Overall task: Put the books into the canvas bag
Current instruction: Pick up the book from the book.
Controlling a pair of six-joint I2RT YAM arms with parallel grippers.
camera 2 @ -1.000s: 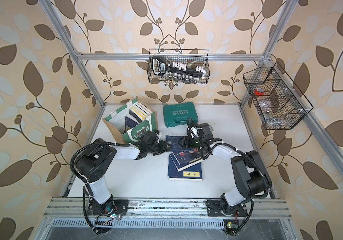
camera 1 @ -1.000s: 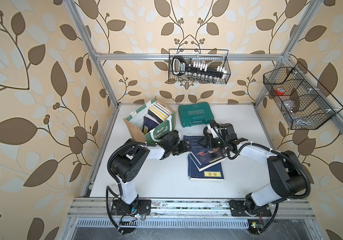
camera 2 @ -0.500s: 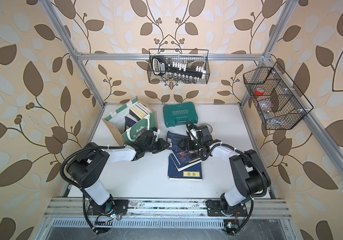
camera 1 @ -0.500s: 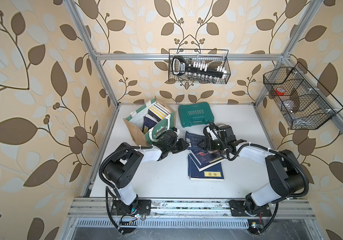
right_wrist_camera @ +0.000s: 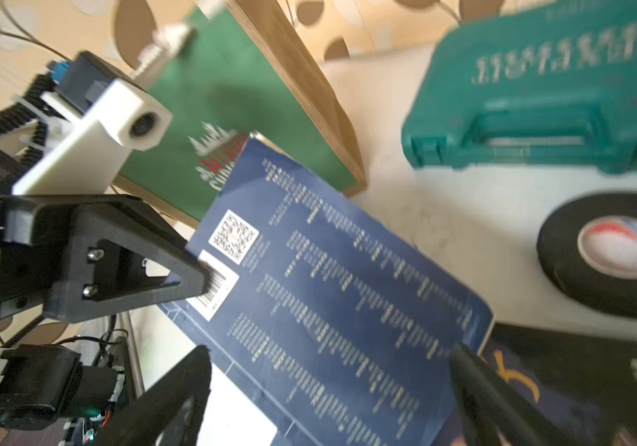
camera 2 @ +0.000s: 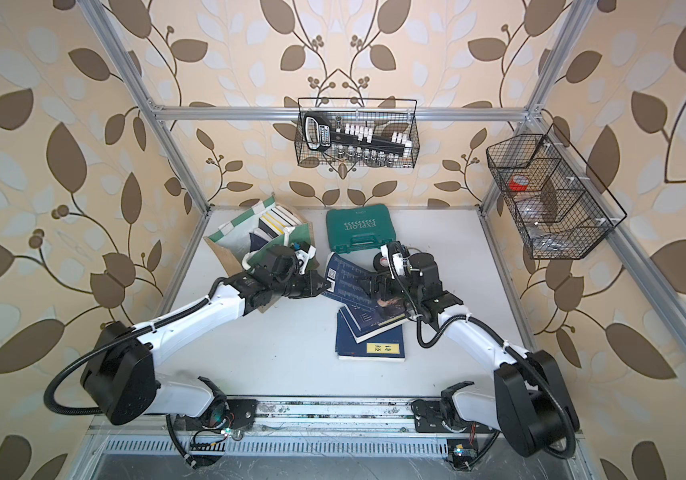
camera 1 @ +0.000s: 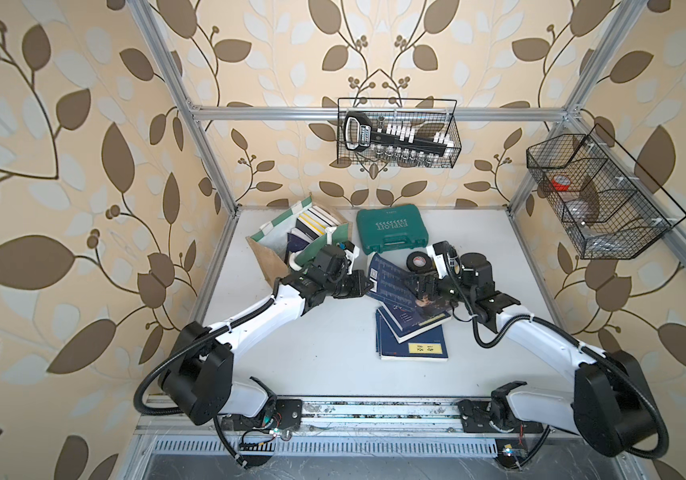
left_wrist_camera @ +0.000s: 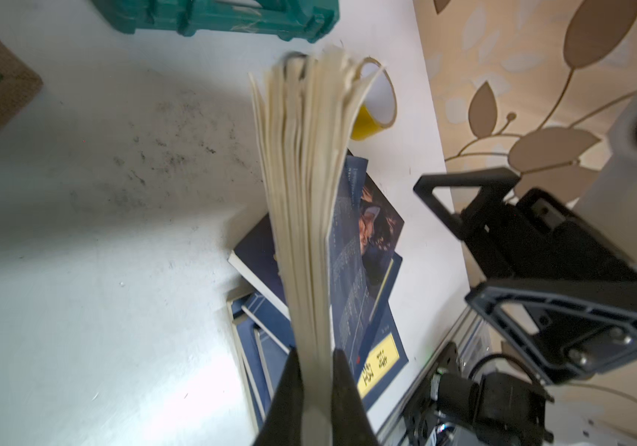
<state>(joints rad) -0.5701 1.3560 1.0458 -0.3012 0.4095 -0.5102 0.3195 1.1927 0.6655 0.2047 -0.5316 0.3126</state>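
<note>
Counter (camera 1: 324, 332): white; bag at far left, loose books mid-right.
Bag (camera 1: 264, 262): mouth open, just behind the left arm's wrist; several books already upright inside.
Stack (camera 1: 399, 338): navy books lying flat near the right arm, not yet bagged.
Held book (right_wrist_camera: 328, 301): navy, raised on edge; long axis runs from the left gripper toward the right arm, far end over the stack.
Left gripper (left_wrist_camera: 315, 367): clamped on the book's barcode corner. This arm is nearer the bag, so the carry is judged to be its job.
Right gripper (camera 1: 424, 286): jaws wide apart, straddling the book's far edge; contact cannot be told.
</note>
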